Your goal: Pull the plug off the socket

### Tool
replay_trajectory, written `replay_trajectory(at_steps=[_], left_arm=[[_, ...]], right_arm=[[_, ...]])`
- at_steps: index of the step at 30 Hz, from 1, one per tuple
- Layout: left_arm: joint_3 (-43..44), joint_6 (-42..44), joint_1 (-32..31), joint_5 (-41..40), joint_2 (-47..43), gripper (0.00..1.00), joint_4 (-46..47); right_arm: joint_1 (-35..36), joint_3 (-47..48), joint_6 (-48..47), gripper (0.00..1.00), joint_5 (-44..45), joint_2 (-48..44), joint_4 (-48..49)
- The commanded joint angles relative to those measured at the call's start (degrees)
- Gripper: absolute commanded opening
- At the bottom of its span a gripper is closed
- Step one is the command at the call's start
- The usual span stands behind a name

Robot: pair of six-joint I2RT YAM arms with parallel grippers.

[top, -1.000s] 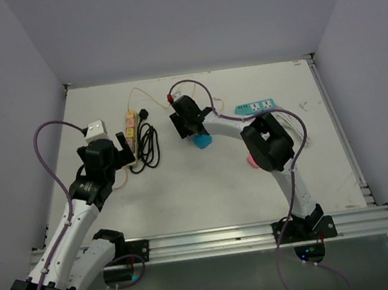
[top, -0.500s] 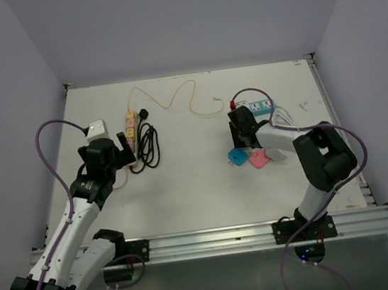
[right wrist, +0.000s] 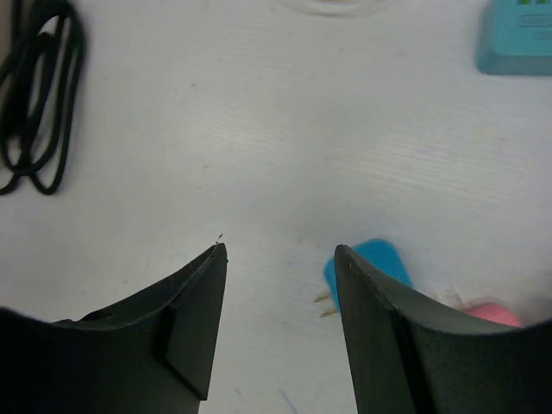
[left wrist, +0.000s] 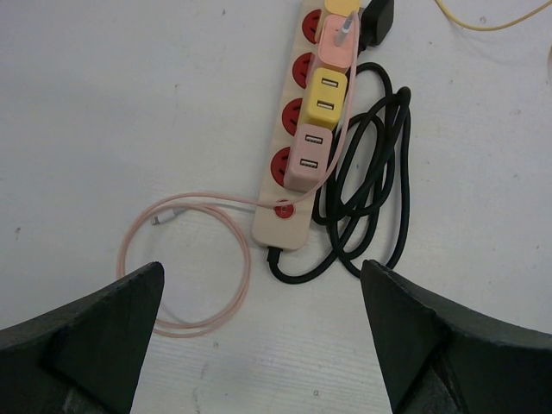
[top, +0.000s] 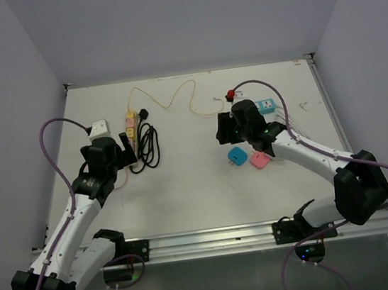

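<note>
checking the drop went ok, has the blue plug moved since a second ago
Yes. The blue plug has shifted right and toward the near edge, away from the beige strip, and now lies beside the pink plug.

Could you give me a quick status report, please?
Left gripper open, over power strip. Right gripper open, near loose blue plug. Four chargers seated. Black cable coiled alongside.
</note>
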Motion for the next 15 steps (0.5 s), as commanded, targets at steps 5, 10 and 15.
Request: replay_trajectory(at_steps=[5, 10, 15], left_arm=[[-0.2, 0.8, 0.4, -0.1, 0.8, 1.00, 1.0], [-0.3, 0.9, 0.4, 0.2, 1.7, 1.00, 1.2], [-0.3, 1.0, 0.4, 3.6, 4.3, 0.99, 2.1]], right_arm=[[2.9, -6.9, 10.2, 0.59, -14.5, 2.0, 7.2], [2.9, -7.1, 8.5, 0.60, -12.4, 6.3, 5.3], [1.5, -7.2, 7.5, 0.60, -9.1, 8.8, 4.2]])
